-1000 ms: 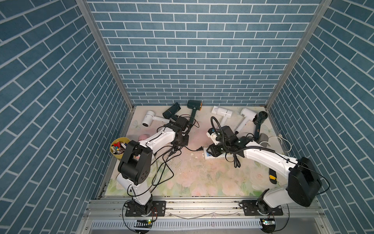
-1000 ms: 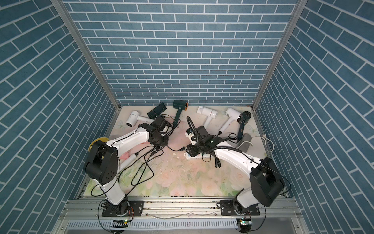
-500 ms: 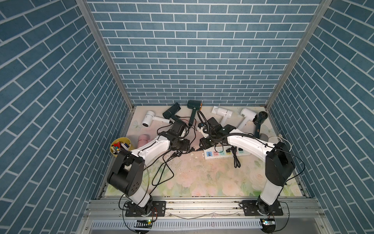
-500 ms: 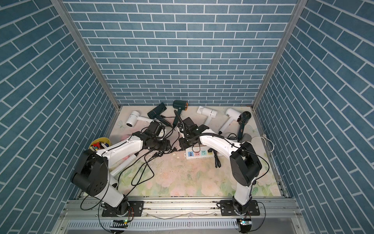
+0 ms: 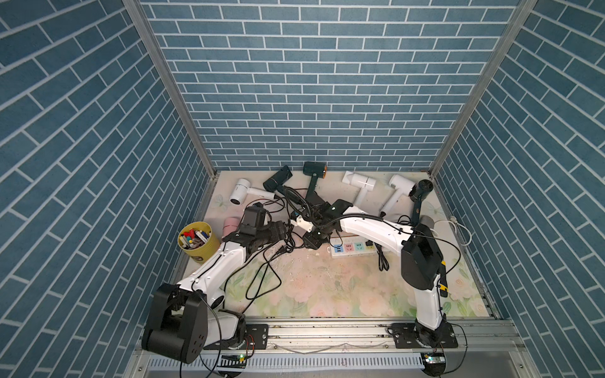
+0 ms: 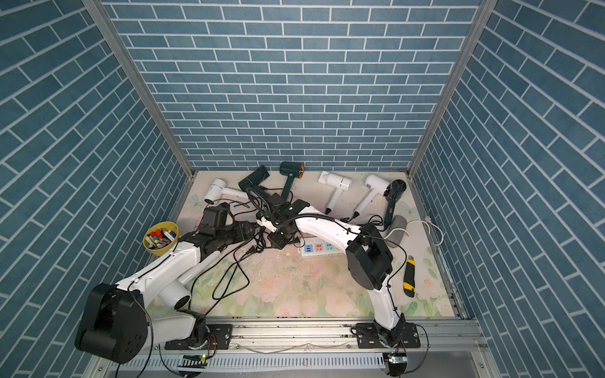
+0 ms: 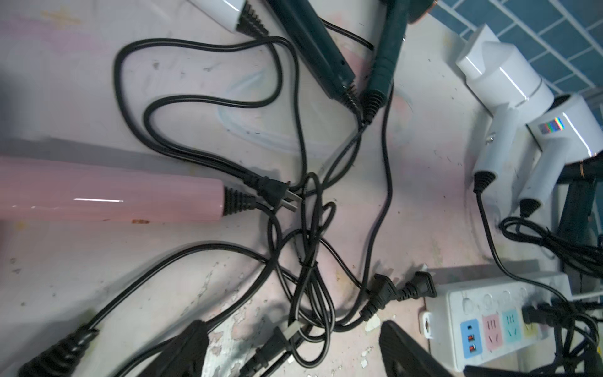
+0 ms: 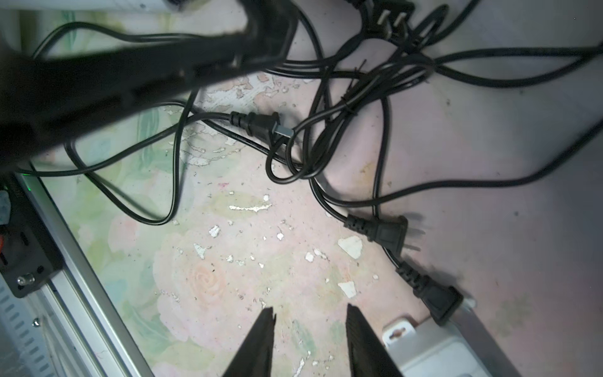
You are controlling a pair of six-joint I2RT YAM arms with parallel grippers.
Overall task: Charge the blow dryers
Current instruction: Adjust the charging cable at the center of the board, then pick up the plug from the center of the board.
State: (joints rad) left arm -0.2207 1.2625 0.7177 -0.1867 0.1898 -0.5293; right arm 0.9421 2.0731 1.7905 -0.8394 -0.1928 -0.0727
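- A yellow cup stands at the left edge of the surface. It is filled with small coloured pieces, too small to identify.
- A white power strip lies in the middle of the surface, its long side running left to right. One black plug sits in a socket near its right end.
- Six blow dryers lie in a row along the far edge: white, dark, dark green, white, white and navy.
- Most have their heads toward the far edge and their handles pointing to the middle. The leftmost white dryer instead lies crosswise, head toward the left edge.
- A pink dryer lies near the left edge, just beside the cup. The end of its handle where the cord comes out points at a tangle of black cords.
- The left claw hangs over that tangle, spread wide. A loose plug lies between its fingers without being pinched. The pink dryer is close by, and the far row is farther off.
- The right claw is parted over bare surface and holds nothing. Two loose plugs lie near it, one just beside the end of the strip.
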